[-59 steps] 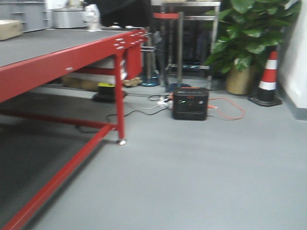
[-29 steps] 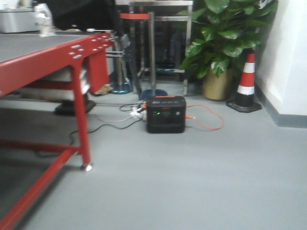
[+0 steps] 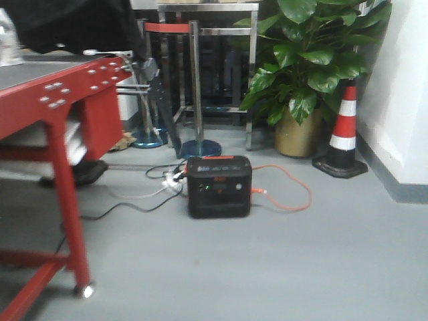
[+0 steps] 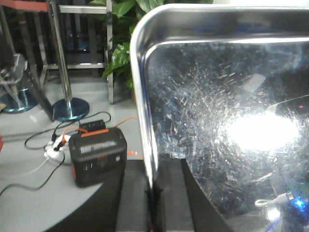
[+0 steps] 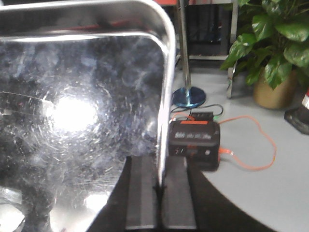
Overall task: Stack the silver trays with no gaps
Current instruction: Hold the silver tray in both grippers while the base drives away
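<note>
The left gripper is clamping the left rim of a tray, with its fingers closed on the thin out-turned edge. The pan is lying to the right of that claw. The right gripper is clamping the opposite rim in the same manner, with the pan lying to its left. Judging from both wrist views, one tray is being held up between the two arms, spanning claw to claw, so neither arm is nearer. Which side is longer cannot be told. The tray is showing a shiny, finely scratched bottom, a bright glare spot and a rounded corner. No second tray is appearing in any view. The table is standing at the left of the front view.
</note>
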